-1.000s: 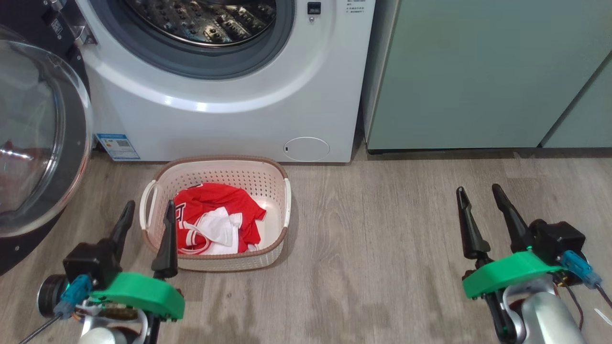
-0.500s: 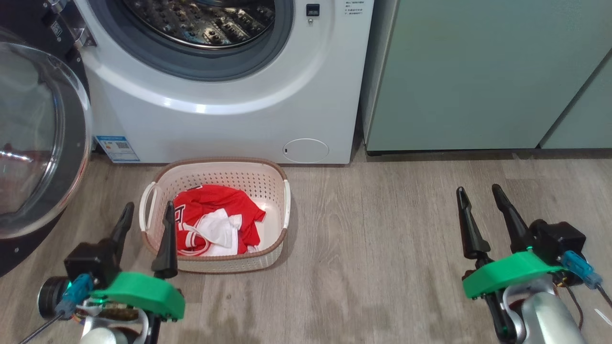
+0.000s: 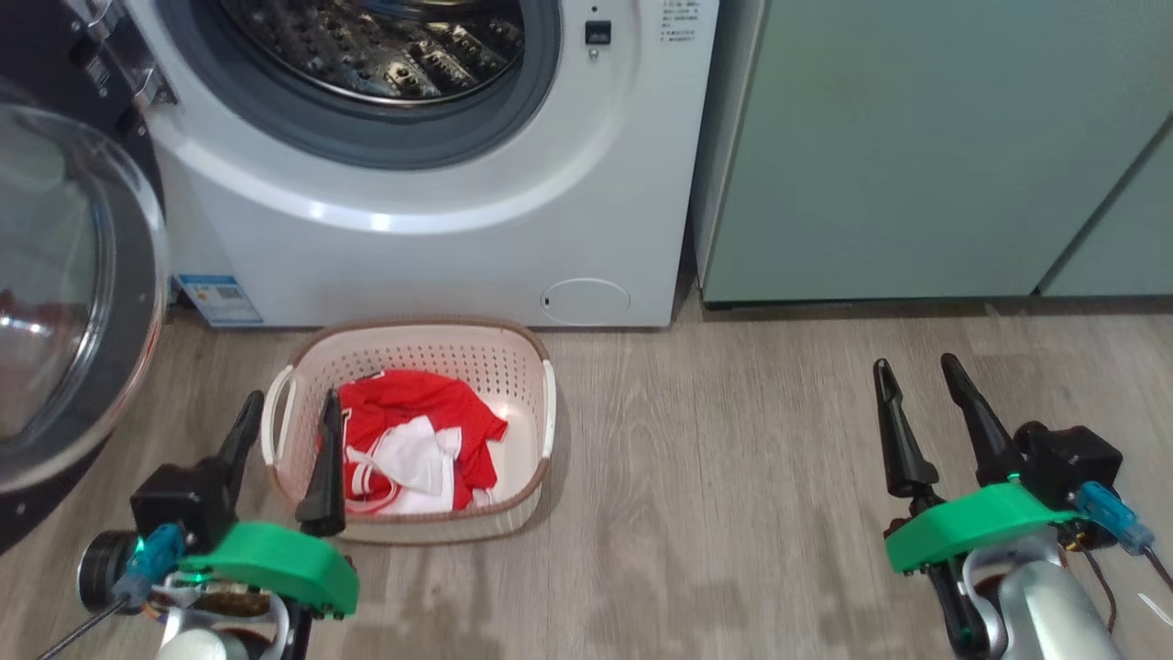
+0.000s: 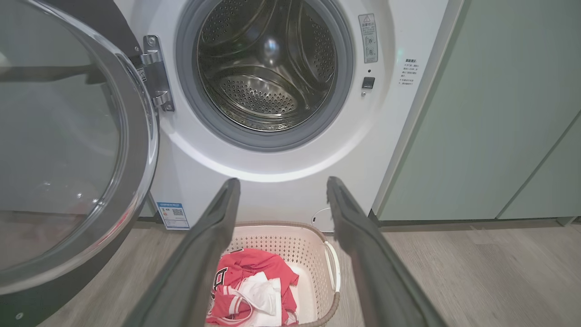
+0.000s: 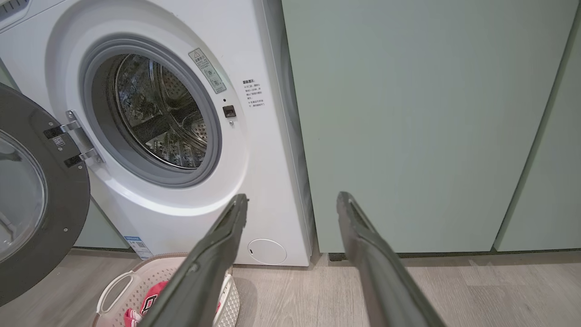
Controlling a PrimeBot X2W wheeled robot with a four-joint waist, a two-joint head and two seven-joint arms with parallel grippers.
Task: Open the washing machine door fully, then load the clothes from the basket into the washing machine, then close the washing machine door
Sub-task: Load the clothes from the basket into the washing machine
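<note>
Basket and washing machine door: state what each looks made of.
The basket looks like matte cream moulded plastic: regular perforations, brown woven-look rim. The washing machine door seems a clear glass bowl, see-through with reflections, set in a dark, probably plastic, frame.

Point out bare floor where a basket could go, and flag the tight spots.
Widest free patch: the wooden floor between the basket and the right gripper, in front of the green cabinets. Crowded: the left, where the open washing machine door, the left gripper and the basket sit close; just a thin strip separates basket from the washing machine.
</note>
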